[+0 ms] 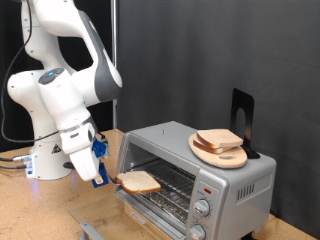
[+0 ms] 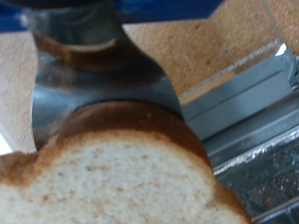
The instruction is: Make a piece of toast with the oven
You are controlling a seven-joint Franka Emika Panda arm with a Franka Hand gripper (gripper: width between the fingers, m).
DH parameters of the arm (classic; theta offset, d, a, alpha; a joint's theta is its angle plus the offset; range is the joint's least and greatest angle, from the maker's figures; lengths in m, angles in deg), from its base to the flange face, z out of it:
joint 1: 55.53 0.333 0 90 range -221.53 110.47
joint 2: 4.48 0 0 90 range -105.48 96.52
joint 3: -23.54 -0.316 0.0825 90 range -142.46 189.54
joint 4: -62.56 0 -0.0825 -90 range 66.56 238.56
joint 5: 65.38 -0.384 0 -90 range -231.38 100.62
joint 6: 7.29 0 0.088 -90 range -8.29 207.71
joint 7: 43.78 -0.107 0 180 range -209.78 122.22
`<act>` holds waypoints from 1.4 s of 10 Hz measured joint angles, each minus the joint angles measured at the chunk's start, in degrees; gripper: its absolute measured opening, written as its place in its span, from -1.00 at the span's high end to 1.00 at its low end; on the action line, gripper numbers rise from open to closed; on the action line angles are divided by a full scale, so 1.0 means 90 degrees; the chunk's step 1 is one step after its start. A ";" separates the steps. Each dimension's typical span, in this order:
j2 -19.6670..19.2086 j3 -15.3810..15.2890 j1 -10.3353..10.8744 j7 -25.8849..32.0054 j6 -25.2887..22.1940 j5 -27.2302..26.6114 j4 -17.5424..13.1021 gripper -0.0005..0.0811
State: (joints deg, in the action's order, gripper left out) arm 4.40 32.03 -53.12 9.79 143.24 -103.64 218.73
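Gripper (image 1: 108, 180) holds utensil with toast slice (image 1: 140, 181) just outside open oven (image 1: 200, 170); wood board (image 1: 219, 151) w/ bread on top.

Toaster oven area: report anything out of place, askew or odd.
A round wooden board with bread slices sits on top of the toaster oven, overhanging no edge visibly. The tool holds a bread slice at the open door. Nothing spilled or damaged.

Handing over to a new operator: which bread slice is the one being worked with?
Find the silver toaster oven on the wooden table. At its open front, on the exterior view's left, the pincer holds a utensil with one slice of bread. The other bread rests on the round wooden board atop the oven.
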 joint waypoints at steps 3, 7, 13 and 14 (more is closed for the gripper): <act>0.0000 -0.0167 -0.0016 -0.0767 0.0077 0.0573 -0.0081 -0.12; 0.0000 -0.0347 0.0086 -0.0957 0.0193 0.0395 -0.0452 -0.12; -0.0208 -0.0448 0.0030 -0.1673 0.0195 0.1323 -0.0518 -0.12; -0.0224 -0.0442 0.0024 -0.1661 0.0199 0.1338 -0.0518 -0.12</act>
State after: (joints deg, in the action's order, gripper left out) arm 2.38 28.05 -52.91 -5.16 145.03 -91.60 214.08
